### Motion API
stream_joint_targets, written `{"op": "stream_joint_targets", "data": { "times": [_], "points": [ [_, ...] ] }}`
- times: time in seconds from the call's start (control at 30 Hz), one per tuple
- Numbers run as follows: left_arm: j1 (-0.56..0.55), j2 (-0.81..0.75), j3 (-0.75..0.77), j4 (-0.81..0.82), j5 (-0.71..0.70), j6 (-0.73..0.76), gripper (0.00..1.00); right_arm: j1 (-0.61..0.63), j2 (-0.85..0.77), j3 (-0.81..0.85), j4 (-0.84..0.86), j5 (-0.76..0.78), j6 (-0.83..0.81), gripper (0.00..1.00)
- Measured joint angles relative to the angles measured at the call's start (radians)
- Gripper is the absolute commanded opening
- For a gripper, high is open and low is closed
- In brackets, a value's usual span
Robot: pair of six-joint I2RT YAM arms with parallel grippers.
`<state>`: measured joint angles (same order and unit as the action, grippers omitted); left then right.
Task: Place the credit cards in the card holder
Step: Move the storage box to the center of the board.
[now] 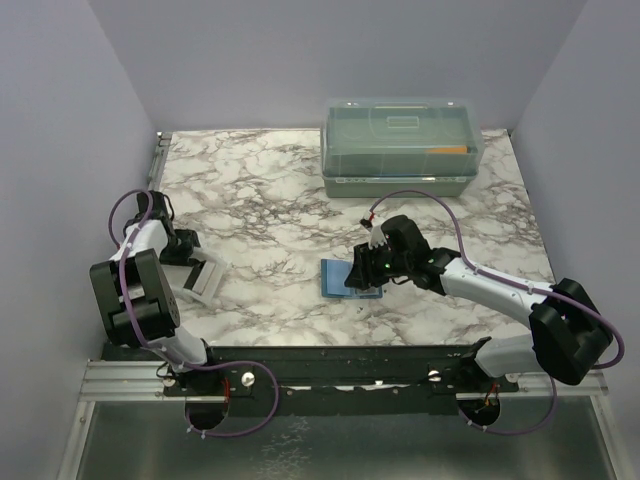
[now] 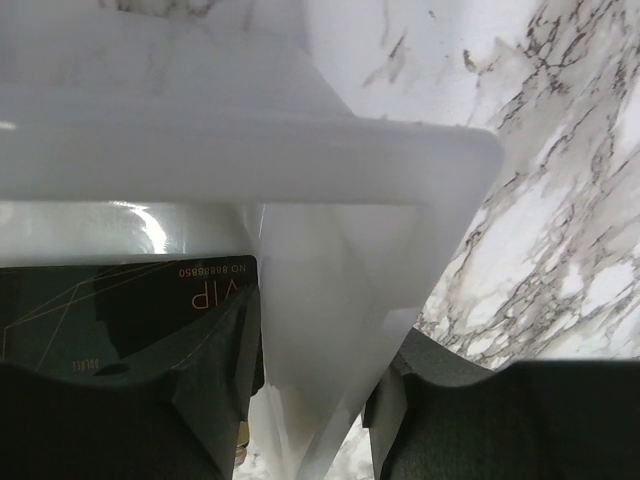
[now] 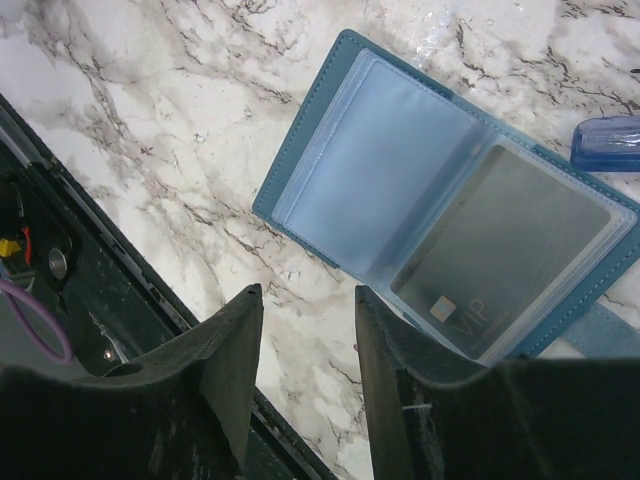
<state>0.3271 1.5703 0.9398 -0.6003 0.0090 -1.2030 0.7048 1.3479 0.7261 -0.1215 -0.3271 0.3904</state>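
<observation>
right gripper (image 3: 305, 330) hangs just over the near edge of the card holder (image 3: 340, 170), jaws apart with nothing between them. the holder lies spread open on the table (image 1: 260, 190), and one dark card (image 3: 500, 250) marked "vip" sits in its right-hand clear sleeve; the left-hand sleeve looks bare. well to the left of the holder, a small white tray (image 2: 250, 160) holds a second dark card (image 2: 120, 310). the left gripper (image 2: 310, 420) has its jaws either side of a wall of the tray; whether they pinch it i cannot tell. beyond the holder, at the far edge, stands a large see-through box (image 1: 400, 145) with its lid on and something orange, too blurred to name, inside. count: two cards, one holder, one tray, one box. the table is white marble with dark veins, and plain pale walls (image 1: 300, 50) stand on three sides.
</observation>
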Motion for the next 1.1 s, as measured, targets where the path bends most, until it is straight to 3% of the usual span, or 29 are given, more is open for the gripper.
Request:
{"op": "stream_joint_targets", "data": {
  "times": [0.77,1.1],
  "points": [
    [0.000,0.254,0.249,0.108,0.050,-0.110,0.43,0.000,0.001,0.000,0.000,0.009,0.000,0.45],
    [0.000,0.291,0.281,0.142,0.100,-0.067,0.72,0.000,0.033,0.000,0.000,0.010,0.002,0.45]
  ]
}}
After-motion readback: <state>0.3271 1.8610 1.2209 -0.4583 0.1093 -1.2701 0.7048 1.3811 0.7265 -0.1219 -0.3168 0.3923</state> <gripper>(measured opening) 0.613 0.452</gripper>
